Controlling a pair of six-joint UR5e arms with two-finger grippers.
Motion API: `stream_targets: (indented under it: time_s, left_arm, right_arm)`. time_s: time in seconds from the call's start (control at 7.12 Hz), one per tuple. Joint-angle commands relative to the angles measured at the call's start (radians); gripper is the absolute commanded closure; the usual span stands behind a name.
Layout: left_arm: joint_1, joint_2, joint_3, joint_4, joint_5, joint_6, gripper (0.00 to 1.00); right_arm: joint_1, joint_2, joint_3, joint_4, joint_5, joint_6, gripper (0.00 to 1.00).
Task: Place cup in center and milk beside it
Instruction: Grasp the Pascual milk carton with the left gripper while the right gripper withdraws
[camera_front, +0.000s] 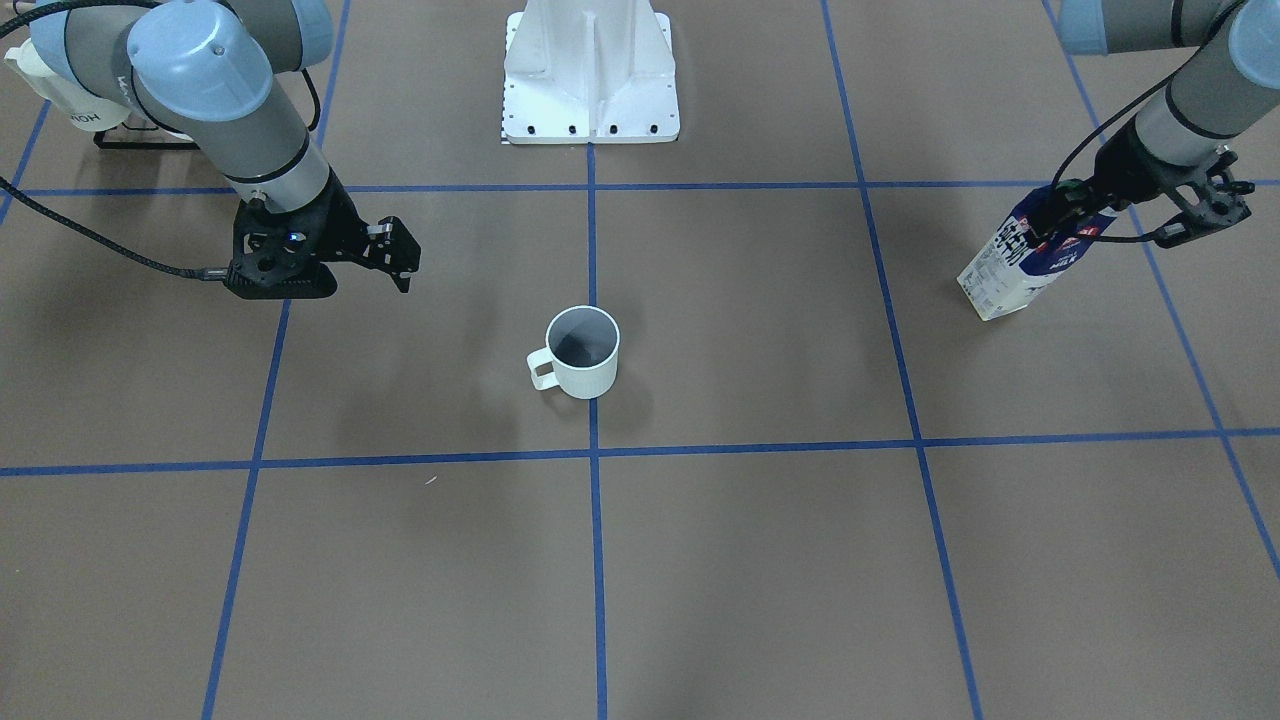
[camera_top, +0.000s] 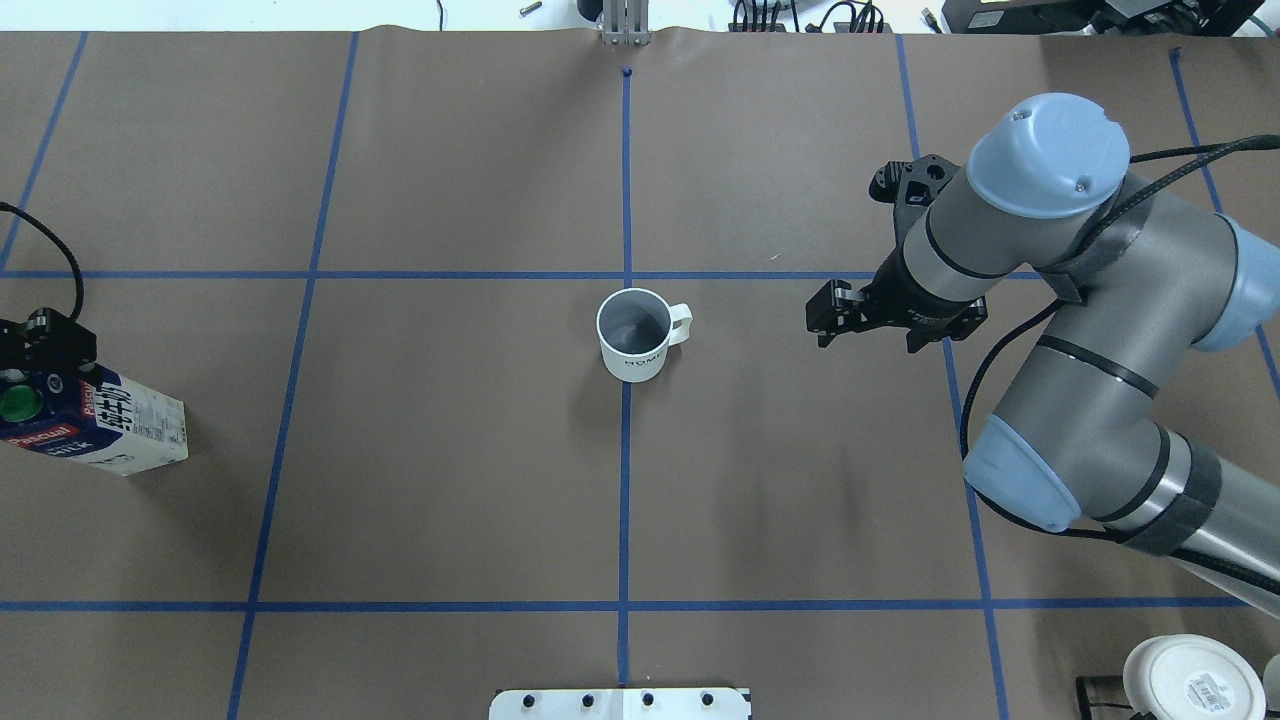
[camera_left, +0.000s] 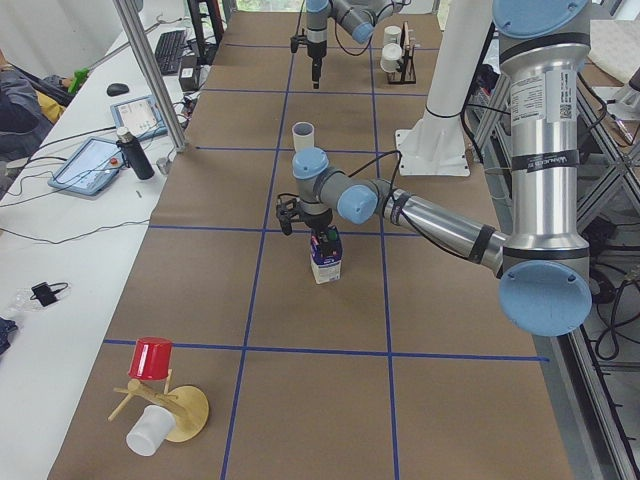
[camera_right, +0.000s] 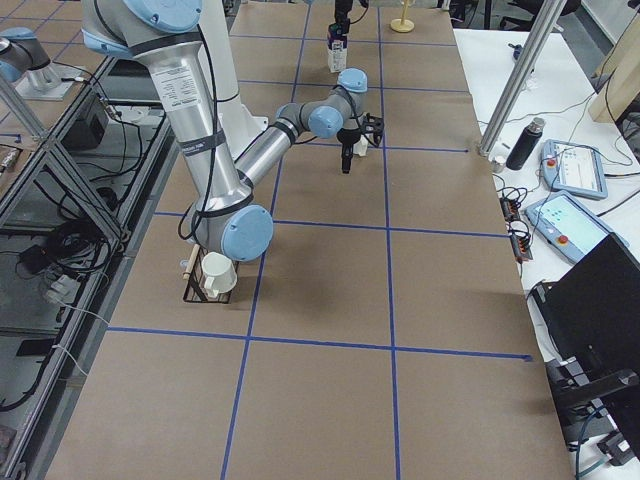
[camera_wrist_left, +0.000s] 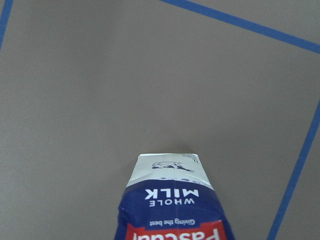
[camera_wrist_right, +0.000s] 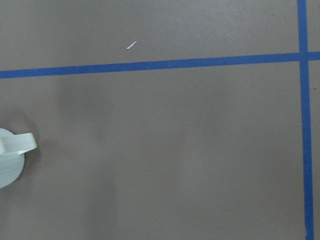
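Note:
The cup (camera_front: 583, 352) is a white mug with a loop handle and a dark grey inside. It stands upright on the centre blue line and also shows in the overhead view (camera_top: 634, 334). My right gripper (camera_front: 398, 258) hangs apart from it on the handle side, open and empty; it also shows in the overhead view (camera_top: 826, 316). The milk (camera_front: 1022, 262) is a navy and white carton with a green cap (camera_top: 20, 403). It stands at the table's far left (camera_top: 95, 430). My left gripper (camera_front: 1048, 212) is starting to close on its top ridge.
A rack with white cups stands behind my right arm (camera_front: 60, 100), also in the overhead view (camera_top: 1190, 680). The white robot base plate (camera_front: 590, 100) is at the table's robot side. A wooden stand with a red cup (camera_left: 150, 357) is at the left end.

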Motion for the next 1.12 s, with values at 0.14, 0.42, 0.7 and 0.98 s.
stream_targets:
  time_s: [0.14,0.42,0.7,0.98]
  left_arm:
    - [-0.001,-0.001,0.0,0.001,0.006,0.003,0.81]
    - [-0.004,-0.071,-0.027,0.045,-0.003,-0.03,0.92]
    - [-0.001,-0.373,-0.029,0.355,0.001,-0.092,0.91]
    - [0.118,-0.591,0.003,0.495,0.027,-0.092,0.91]
  right_arm:
    - [0.0,-0.001,-0.001,0.0,0.0,0.0,0.0]
    - [0.028,-0.002,0.003,-0.006,0.003,-0.002,0.0]
    - [0.09,-0.129,0.083,-0.006,0.002,-0.023,0.0]
    - [0.172,-0.27,0.13,-0.005,0.002,-0.182,0.0]
